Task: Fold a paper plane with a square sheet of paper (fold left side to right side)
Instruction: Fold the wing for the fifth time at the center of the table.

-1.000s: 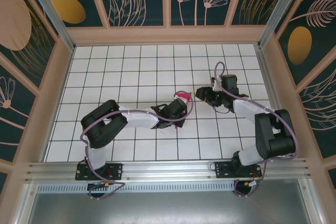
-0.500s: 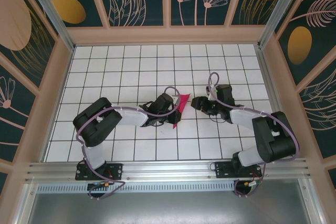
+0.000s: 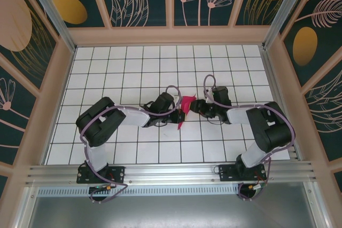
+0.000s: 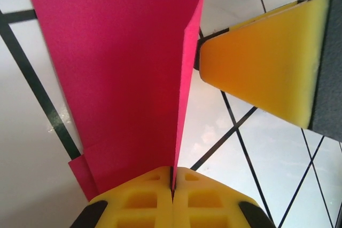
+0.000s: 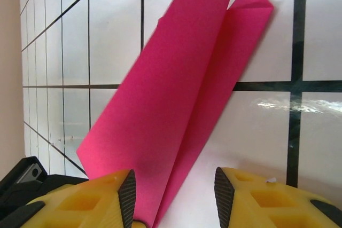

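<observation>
Paper first: the sheet of paper [image 3: 186, 103], already creased into a long, narrow magenta shape, lies near the middle of the white gridded worktop [image 3: 133, 68], directly between the two arms' fingertips. The left gripper [image 4: 172, 181] has its yellow pads pressed together on the paper's near end. From that pinch one layer rises edge-on, and a broad face spreads off to one side of it. The right gripper [image 5: 172, 191] faces the paper from the opposite side with its jaws spread. The paper's near end lies between the two pads, closer to the one on the left of the wrist picture. From there the long axis runs away from the jaws at a slant across the tiles, and the upper layer curls open instead of lying flat. Seen from the left wrist, one of the right arm's pads [image 4: 262, 73] hangs just beside the upright layer, apart from it. Both arms are about equally near, but only the left one holds anything. The fold looks partly made and not yet pressed down. The coming move likely turns on the right jaws meeting the loose layer across its length while the left keeps the crease end fixed. Paper this thin may buckle or slip out of line if it is pushed end-on.
</observation>
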`<state>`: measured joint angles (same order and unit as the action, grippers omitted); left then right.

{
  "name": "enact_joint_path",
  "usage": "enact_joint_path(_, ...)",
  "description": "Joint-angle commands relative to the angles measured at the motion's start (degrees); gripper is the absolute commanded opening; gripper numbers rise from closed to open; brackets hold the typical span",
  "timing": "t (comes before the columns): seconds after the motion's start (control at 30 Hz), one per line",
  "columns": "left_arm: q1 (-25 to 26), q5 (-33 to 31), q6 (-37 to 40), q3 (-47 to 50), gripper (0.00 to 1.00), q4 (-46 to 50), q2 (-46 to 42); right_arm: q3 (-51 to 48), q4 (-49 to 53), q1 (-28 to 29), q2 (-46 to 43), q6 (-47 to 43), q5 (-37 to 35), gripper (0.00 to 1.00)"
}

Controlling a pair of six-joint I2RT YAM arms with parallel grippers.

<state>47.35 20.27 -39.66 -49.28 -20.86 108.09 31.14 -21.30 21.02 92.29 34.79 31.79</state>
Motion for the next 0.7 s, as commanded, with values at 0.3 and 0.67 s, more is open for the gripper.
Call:
enact_joint_path(0.3,-1.1,5.1,-6.2,-0.8,0.00,-5.2,3.3,4.2,-2.5,0.3,4.7,2.2,-1.0,0.43)
enact_joint_path(0.67,-2.5,8.7,-13.3,0.7,0.00,-11.8,4.3,5.3,-2.5,0.3,5.4,2.9,0.1,0.43)
